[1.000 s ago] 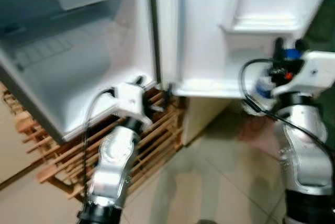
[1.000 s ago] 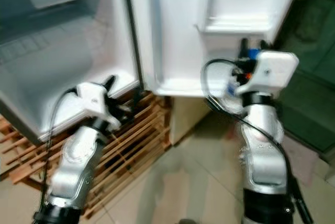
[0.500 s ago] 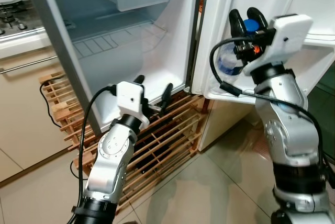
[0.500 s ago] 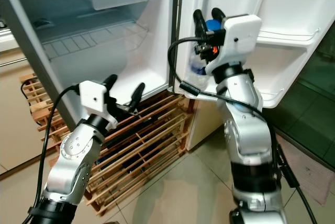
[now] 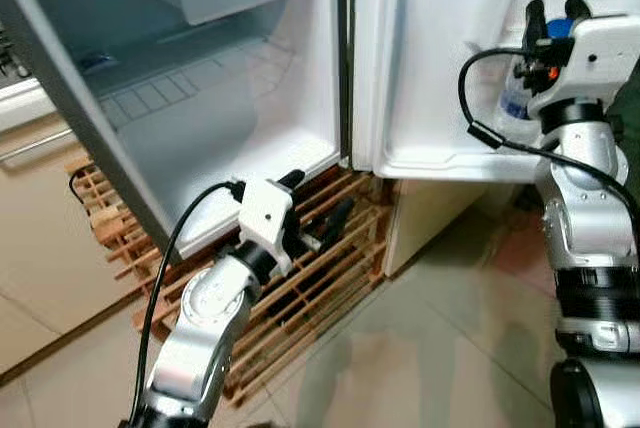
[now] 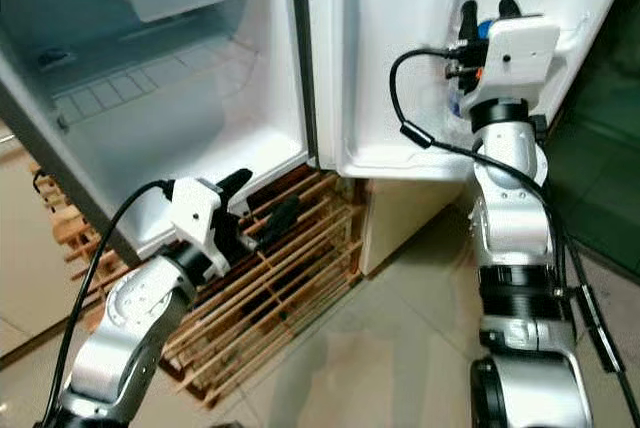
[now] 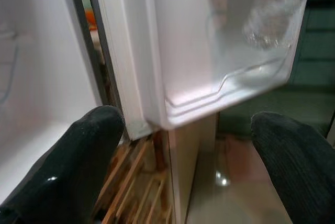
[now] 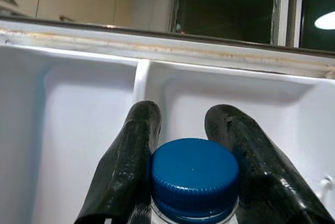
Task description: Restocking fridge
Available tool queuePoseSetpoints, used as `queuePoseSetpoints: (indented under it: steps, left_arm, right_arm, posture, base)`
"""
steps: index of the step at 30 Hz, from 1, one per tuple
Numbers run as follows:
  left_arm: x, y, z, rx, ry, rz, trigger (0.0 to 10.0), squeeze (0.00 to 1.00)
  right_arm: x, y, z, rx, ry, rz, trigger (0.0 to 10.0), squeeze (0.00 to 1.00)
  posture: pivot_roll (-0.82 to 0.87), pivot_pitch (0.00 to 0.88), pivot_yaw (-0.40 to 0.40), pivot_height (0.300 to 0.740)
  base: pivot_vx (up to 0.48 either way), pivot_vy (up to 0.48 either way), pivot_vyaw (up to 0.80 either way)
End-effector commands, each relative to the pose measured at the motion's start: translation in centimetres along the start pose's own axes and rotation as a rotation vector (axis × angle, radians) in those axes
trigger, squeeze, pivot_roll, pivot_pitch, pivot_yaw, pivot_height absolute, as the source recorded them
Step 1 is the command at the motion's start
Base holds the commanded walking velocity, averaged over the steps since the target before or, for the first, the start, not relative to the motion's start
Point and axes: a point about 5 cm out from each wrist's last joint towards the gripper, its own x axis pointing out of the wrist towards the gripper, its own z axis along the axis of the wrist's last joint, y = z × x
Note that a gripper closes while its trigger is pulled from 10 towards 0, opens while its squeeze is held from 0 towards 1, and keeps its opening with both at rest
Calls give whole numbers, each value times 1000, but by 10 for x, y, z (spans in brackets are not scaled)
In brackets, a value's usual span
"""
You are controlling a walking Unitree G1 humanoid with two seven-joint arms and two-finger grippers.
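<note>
**Left eye view: bottle held upright at the door shelf**

Left eye view, from left: the fridge [image 5: 200, 98] stands open, its cavity bare between the grey outer wall and the white inner wall by the hinge. Below it a wooden rack [image 5: 310, 268] spreads over the tiled floor [image 5: 440, 348], which lies open in front. The left gripper [image 5: 318, 210] hangs low before the rack and just under the cavity's lower edge, fingers spread wide and grasping nothing. Right of the hinge, the door [image 5: 420, 58] swings outward, its bottom shelf lip [image 5: 450, 163] jutting forward. The right gripper [image 5: 550, 20] is raised inside the door, fingers clenched on the bottle [image 8: 193, 179] at its blue cap; the bottle's long axis is vertical, cap up, body hanging above the shelf lip.
</note>
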Motion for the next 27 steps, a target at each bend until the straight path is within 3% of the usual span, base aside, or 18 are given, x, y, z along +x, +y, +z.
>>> queuePoseSetpoints:
  steps: [1,15,17,27]
  left_arm:
    - [-4,1,1,5,15,-3,10000,0]
    - [-25,2,8,3,37,45,10000,0]
    - [-33,5,12,19,43,61,10000,0]
    - [-54,12,21,70,80,89,10000,0]
  right_arm:
    - [8,6,18,-24,-108,40,0,0]
    - [4,33,26,-92,-269,222,0,0]
    - [-3,43,24,-136,-300,279,0,0]
    - [-22,61,0,-203,-296,353,0,0]
  posture:
    - [40,70,125,740]
    - [91,134,141,740]
    - [118,148,156,740]
    - [174,184,205,740]
  base:
    - [0,0,0]
    - [0,0,0]
    - [0,0,0]
    - [0,0,0]
